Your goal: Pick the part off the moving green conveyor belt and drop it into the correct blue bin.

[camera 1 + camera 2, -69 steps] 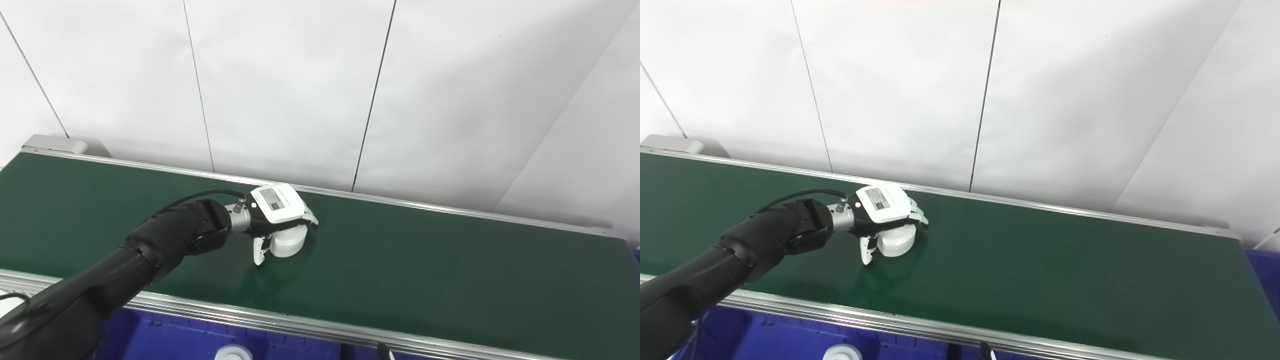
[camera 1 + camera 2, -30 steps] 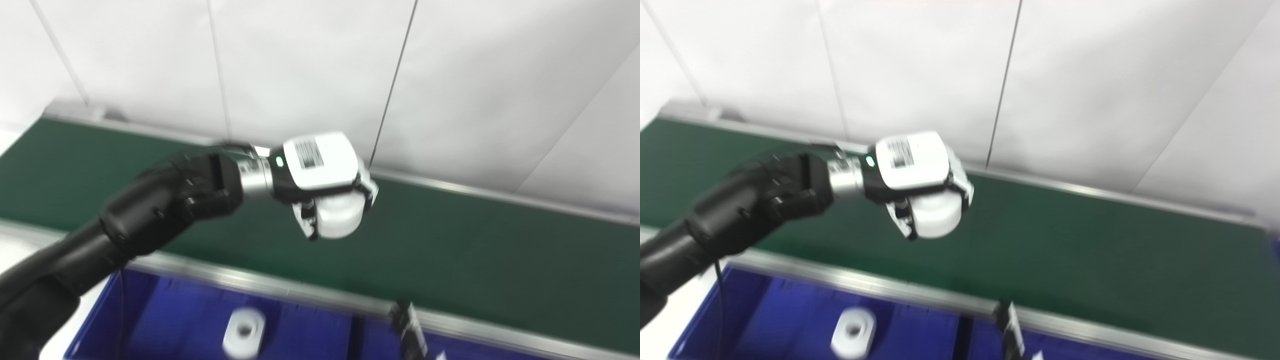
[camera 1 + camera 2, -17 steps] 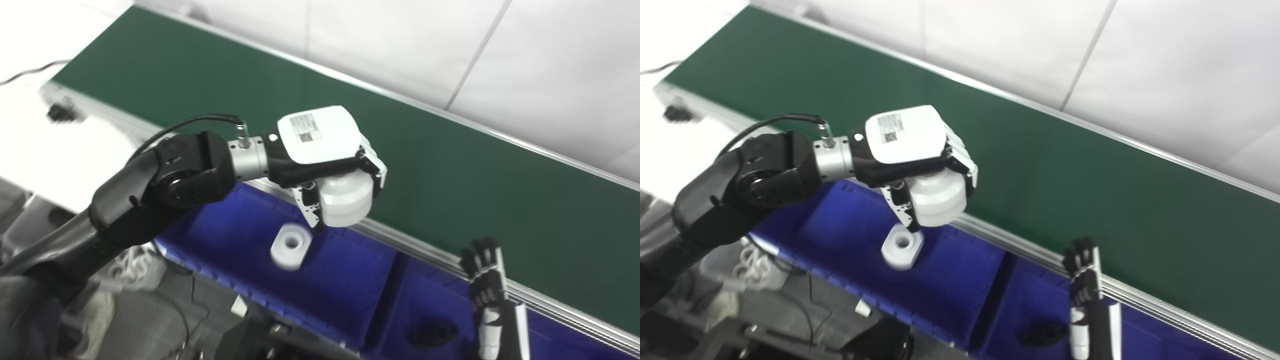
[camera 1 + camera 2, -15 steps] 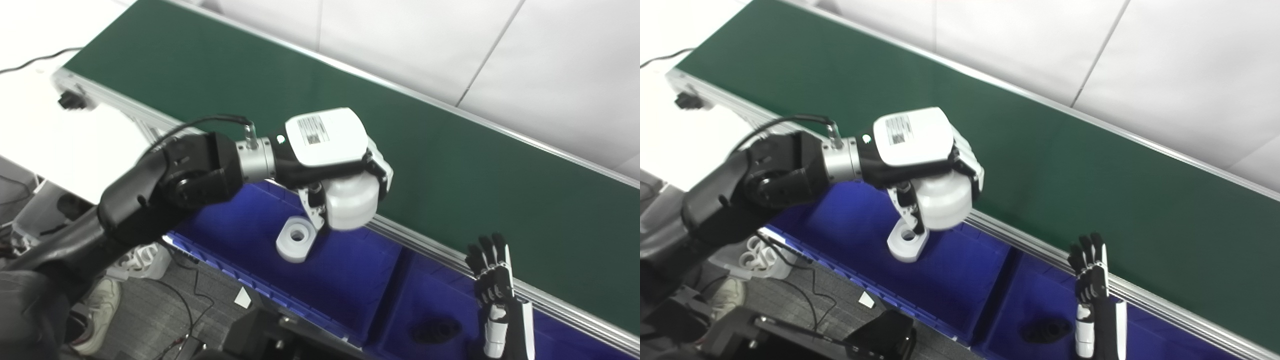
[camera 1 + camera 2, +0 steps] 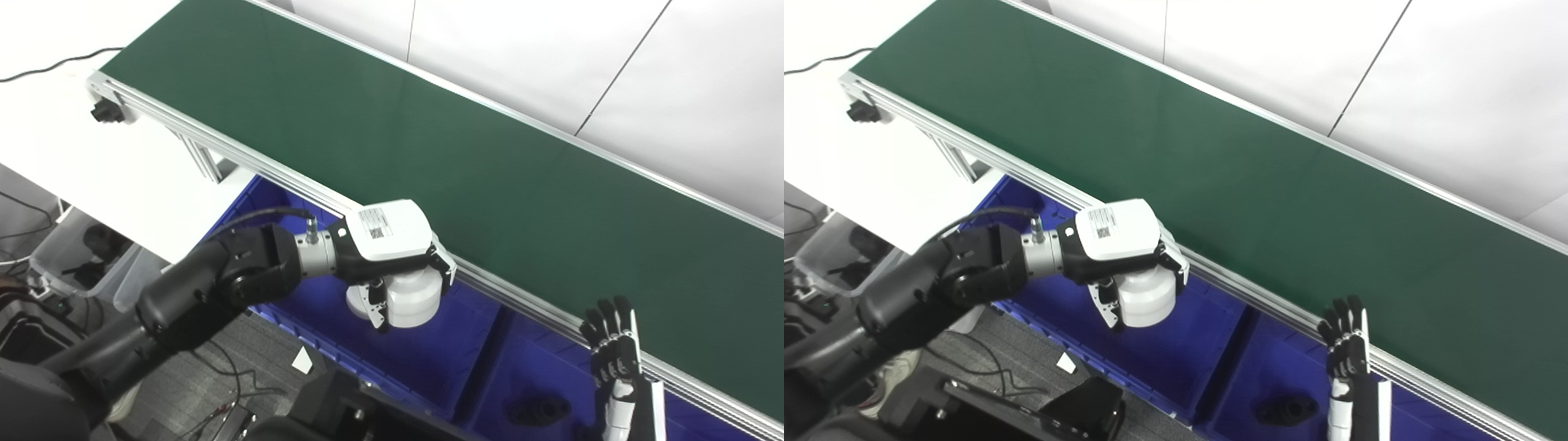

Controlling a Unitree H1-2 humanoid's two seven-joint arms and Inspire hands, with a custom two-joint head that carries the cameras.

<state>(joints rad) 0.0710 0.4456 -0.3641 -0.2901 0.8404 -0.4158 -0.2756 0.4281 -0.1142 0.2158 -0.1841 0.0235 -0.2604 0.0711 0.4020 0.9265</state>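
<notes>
One white part (image 5: 413,298) sits clenched in our left hand (image 5: 398,269), over the left blue bin (image 5: 453,361) at the belt's (image 5: 429,141) 6 o'clock. We let go low and level, we judge. Our right hand (image 5: 612,355) waits, fingers spread, at 4 o'clock.

green conveyor belt (image 5: 380,122) | blue bin (image 5: 453,361) below: black part (image 5: 538,409)
</notes>
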